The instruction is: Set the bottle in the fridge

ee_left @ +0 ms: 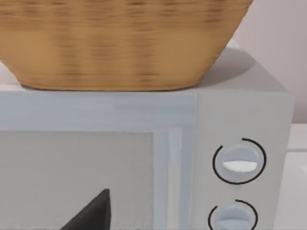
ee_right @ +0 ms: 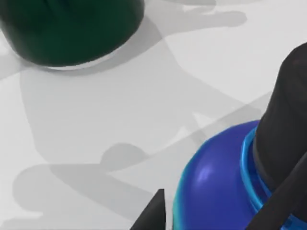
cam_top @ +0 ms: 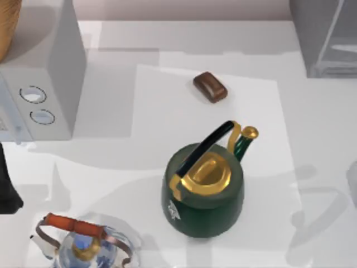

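My right hand grips the blue bottle above the desk; my left hand's state I cannot tell.

Table layout from above

A kettle sits at the centre of the frame. Above it lies a small block. The microwave stands at upper left with a basket on top; the fridge at upper right; a glass teapot at lower left.
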`<move>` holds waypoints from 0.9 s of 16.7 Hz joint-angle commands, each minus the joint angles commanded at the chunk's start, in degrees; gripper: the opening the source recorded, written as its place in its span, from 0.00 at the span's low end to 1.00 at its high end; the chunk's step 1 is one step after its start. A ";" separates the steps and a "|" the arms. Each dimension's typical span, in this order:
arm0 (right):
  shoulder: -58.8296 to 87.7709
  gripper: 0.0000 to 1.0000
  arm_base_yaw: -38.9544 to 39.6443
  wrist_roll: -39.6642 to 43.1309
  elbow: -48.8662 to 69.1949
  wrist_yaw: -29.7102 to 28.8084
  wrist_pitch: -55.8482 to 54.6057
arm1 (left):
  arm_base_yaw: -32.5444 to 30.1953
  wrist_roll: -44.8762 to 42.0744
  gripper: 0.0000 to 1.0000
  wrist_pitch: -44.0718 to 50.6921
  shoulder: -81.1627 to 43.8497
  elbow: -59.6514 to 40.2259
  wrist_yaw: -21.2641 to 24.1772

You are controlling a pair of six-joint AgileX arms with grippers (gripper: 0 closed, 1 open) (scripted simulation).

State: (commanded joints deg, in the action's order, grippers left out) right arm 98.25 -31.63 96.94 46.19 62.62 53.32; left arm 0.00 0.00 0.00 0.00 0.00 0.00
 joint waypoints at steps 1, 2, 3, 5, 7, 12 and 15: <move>-3.64 0.01 2.23 -3.63 -1.86 -1.74 -1.13 | 0.00 0.00 1.00 0.00 0.00 0.00 0.00; -7.88 0.01 4.57 -7.86 -3.92 -3.81 -2.51 | 0.00 0.00 1.00 0.00 0.00 0.00 0.00; -12.72 0.01 6.96 -12.68 -6.16 -6.25 -4.16 | 0.00 0.00 1.00 0.00 0.00 0.00 0.00; -24.02 0.01 11.77 -23.75 -11.10 -12.25 -8.42 | 0.00 0.00 1.00 0.00 0.00 0.00 0.00; -36.77 0.01 16.36 -35.86 -16.43 -19.46 -13.92 | 0.00 0.00 1.00 0.00 0.00 0.00 0.00; -69.78 0.01 25.76 -66.74 -30.26 -39.74 -30.85 | 0.00 0.00 1.00 0.00 0.00 0.00 0.00; -84.58 0.01 29.19 -81.95 -37.47 -50.41 -40.74 | 0.00 0.00 1.00 0.00 0.00 0.00 0.00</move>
State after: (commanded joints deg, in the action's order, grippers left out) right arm 13.67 -2.44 14.99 8.72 12.20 12.57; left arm 0.00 0.00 0.00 0.00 0.00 0.00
